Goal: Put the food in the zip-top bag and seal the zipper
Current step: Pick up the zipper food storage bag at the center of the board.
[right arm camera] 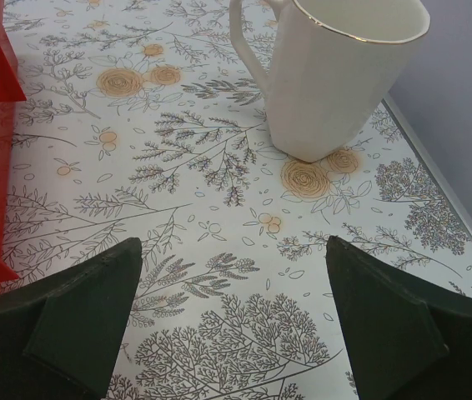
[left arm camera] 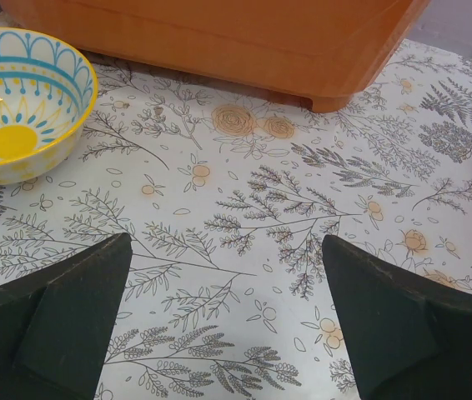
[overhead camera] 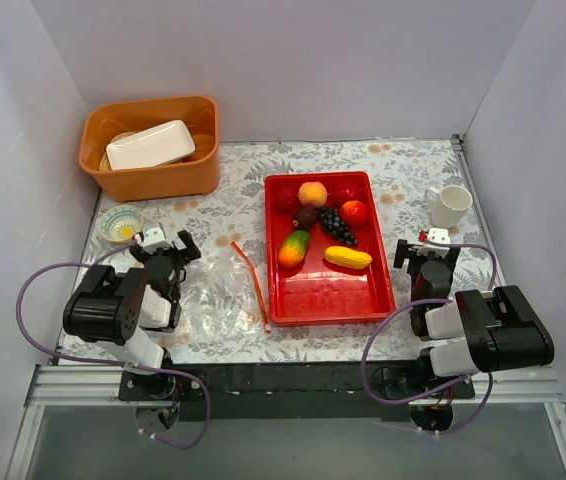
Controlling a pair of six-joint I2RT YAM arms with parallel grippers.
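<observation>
The food lies in a red tray: a peach-orange ball, a red ball, dark red balls, a purple grape bunch, a green-orange mango and a yellow oblong piece. The clear zip-top bag lies flat left of the tray, its orange-red zipper facing the tray. My left gripper is open and empty, left of the bag. My right gripper is open and empty, right of the tray.
An orange tub holding a white dish stands at the back left. A patterned bowl sits near my left gripper, also in the left wrist view. A white mug stands ahead of my right gripper.
</observation>
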